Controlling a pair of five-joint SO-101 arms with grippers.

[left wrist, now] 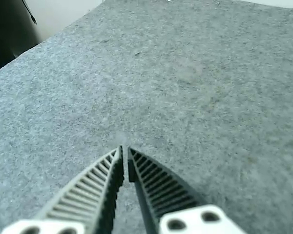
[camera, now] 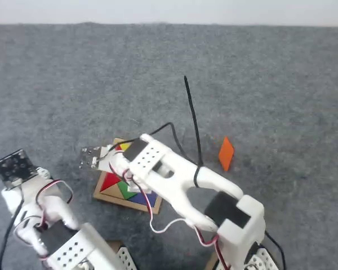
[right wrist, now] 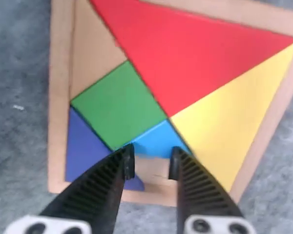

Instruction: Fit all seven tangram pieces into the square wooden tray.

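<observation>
Bench (camera: 73,84): grey felt surface, carrying the tray and one loose piece.

Tray (right wrist: 58,97): lies flat on the bench near the front, beneath the right arm (camera: 174,174). Five pieces are seated in it:
- The red triangle (right wrist: 185,53) and yellow triangle (right wrist: 229,126), both large, meet along one long edge.
- The green square (right wrist: 119,105) touches the red triangle.
- The dark blue piece (right wrist: 85,151) lies against the green square and the tray wall.
- The light blue piece (right wrist: 156,141) sits between the green square and the yellow triangle.

Bare tray floor shows in the corner bordered by the green square and red triangle. It shows again between the jaw tips, beside the light blue piece.

Orange piece (camera: 226,153): on the bench, outside the tray and well apart from it, on the far side of the right arm.

Right gripper (right wrist: 151,161): poised over the tray edge by the light blue piece. The jaws are parted by a narrow gap and nothing is held between them.

Left gripper (left wrist: 125,150): over bare felt. The jaws are closed tip to tip and hold nothing.

Left arm (camera: 39,208): at the front left corner of the bench, beside the tray and not touching it.
</observation>
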